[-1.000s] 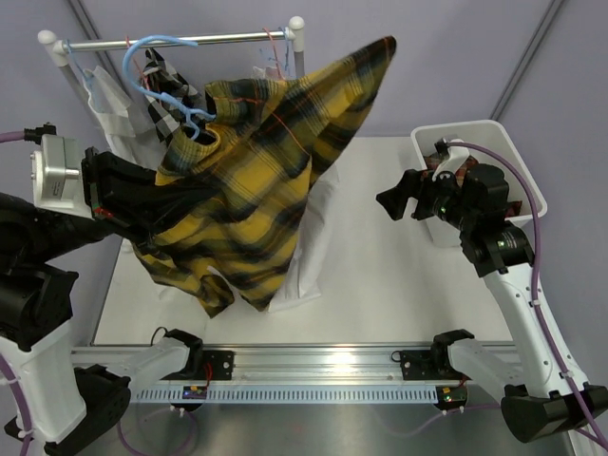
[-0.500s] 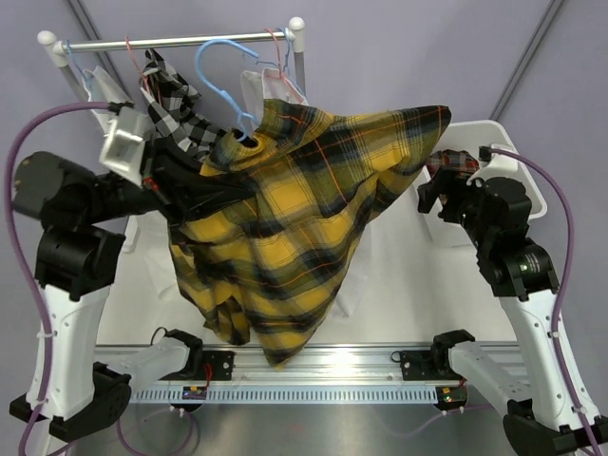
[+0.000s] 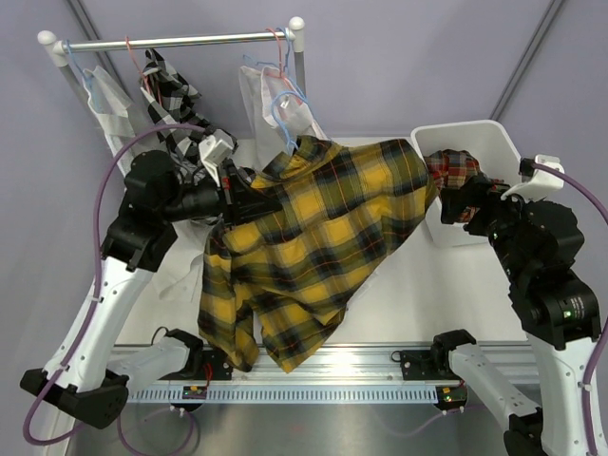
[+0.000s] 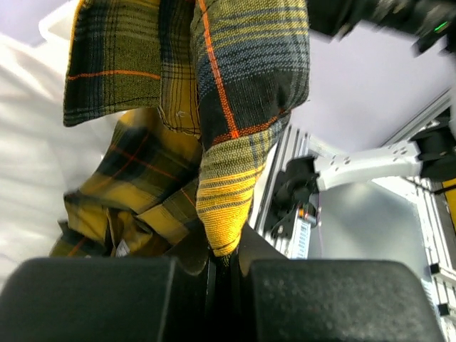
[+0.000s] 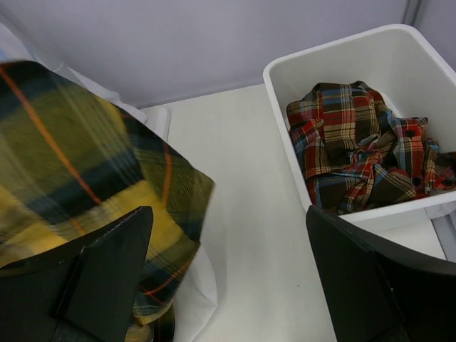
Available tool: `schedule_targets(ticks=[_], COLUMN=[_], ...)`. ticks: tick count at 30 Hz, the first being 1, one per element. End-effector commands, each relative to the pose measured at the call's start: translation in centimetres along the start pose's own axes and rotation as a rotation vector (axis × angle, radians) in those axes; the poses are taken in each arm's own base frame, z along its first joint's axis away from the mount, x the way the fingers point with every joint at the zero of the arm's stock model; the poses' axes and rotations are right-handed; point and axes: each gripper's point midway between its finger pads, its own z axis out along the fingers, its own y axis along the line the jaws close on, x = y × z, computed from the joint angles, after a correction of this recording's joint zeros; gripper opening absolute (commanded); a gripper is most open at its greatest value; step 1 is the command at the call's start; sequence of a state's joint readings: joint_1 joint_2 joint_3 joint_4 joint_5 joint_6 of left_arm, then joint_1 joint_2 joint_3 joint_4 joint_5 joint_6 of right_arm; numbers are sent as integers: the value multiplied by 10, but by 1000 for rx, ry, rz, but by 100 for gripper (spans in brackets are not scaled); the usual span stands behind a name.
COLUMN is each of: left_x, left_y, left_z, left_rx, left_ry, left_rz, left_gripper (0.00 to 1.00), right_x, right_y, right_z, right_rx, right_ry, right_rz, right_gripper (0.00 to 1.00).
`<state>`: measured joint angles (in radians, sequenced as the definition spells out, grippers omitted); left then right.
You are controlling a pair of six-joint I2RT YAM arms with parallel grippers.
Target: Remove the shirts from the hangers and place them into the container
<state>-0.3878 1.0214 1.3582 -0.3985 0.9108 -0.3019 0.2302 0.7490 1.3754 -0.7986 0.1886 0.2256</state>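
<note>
yellow plaid shirt point(image 3: 323, 228), pinched in left gripper point(image 4: 226, 267)

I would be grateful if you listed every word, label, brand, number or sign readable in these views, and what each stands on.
No text can be read in any view.
A small pale patch on the yellow-black plaid shirt may be a tag; it is too small and blurred to read.
The container and the red plaid shirt inside it show no lettering.
</note>
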Motion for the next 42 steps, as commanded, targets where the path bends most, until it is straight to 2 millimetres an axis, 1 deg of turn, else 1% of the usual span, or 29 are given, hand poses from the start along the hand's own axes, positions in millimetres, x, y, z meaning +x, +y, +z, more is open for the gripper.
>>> schedule_targets(ticks=[1, 3, 4, 5, 6, 7, 8, 9, 10, 11, 12, 13, 14, 16, 17, 18, 19, 20, 21, 22, 26, 27, 29, 30, 35, 38, 39, 42], left_x=[1, 12, 12, 21, 22, 21, 30, 30, 24, 27, 32, 31, 27, 29, 25, 25, 27, 31, 28, 33, 38, 36, 40, 40, 42, 44, 43, 46], left_y=[2, 2, 7, 1, -6, 3, -1, 0, 2, -2, 4, 9, 4, 10, 4, 3, 7, 2, 1, -1, -3, -4, -5, -6, -11, -15, -15, -18], left_z=[3, 17, 22, 37, 47, 51, 66, 72, 78, 85, 95, 99, 104, 115, 120, 123, 129, 133, 136, 142, 153, 155, 160, 161, 166, 167, 166, 166], left_rx=[-36, -28, -66, -40, -44, -75, -52, -58, -80, -71, -86, -123, -119, -146, -139, -144, -165, -155, -163, -156, -158, -161, -156, -155, -149, -143, -147, -140], left_ry=[-24, 12, 22, 58, 74, 78, 111, 116, 108, 118, 136, 132, 127, 135, 128, 128, 133, 142, 136, 148, 161, 158, 166, 168, 173, 177, 175, 179], left_rz=[91, 84, 96, 93, 116, 117, 105, 100, 104, 105, 100, 104, 110, 102, 110, 113, 116, 123, 129, 130, 130, 133, 135, 139, 152, 165, 169, 180], left_gripper=[0, 0, 0, 0, 0, 0, 0, 0, 0, 0, 0, 0, 0, 0, 0, 0, 0, 0, 0, 0, 0, 0, 0, 0, 0, 0, 0, 0], right_x=[-8, -12, -12, -14, -15, -13, -17, -17, -19, -19, -20, -22, -20, -23, -21, -22, -22, -21, -21, -21, -20, -20, -21, -19, -15, -11, -8, -3], right_y=[22, 35, 43, 53, 61, 61, 68, 71, 76, 81, 85, 89, 95, 102, 105, 106, 108, 109, 111, 113, 124, 126, 129, 130, 138, 140, 142, 142], right_z=[-10, -11, -6, -8, -3, 0, 1, 2, 5, 4, 5, 5, 3, 2, 2, 3, 5, 5, 5, 8, 8, 10, 14, 19, 28, 37, 41, 48], right_rx=[-132, -203, -244, -296, -335, -333, -367, -383, -402, -436, -452, -472, -513, -551, -571, -577, -581, -590, -598, -604, -660, -664, -668, -667, -682, -672, -673, -660], right_ry=[-4, -11, -1, 2, 9, 17, 5, 5, 0, 3, -1, -10, -3, -18, -14, -18, -20, -18, -19, -17, -15, -13, -18, -6, 8, 23, 33, 40], right_rz=[-53, -75, -87, -91, -98, -101, -102, -102, -102, -101, -102, -100, -101, -99, -99, -97, -95, -96, -96, -90, -77, -70, -71, -70, -70, -69, -69, -70], right_gripper=[98, 98, 97, 97, 97, 97, 97, 97, 96, 96, 96, 96, 95, 94, 93, 92, 91, 91, 90, 88, 84, 83, 81, 81, 75, 69, 63, 55])
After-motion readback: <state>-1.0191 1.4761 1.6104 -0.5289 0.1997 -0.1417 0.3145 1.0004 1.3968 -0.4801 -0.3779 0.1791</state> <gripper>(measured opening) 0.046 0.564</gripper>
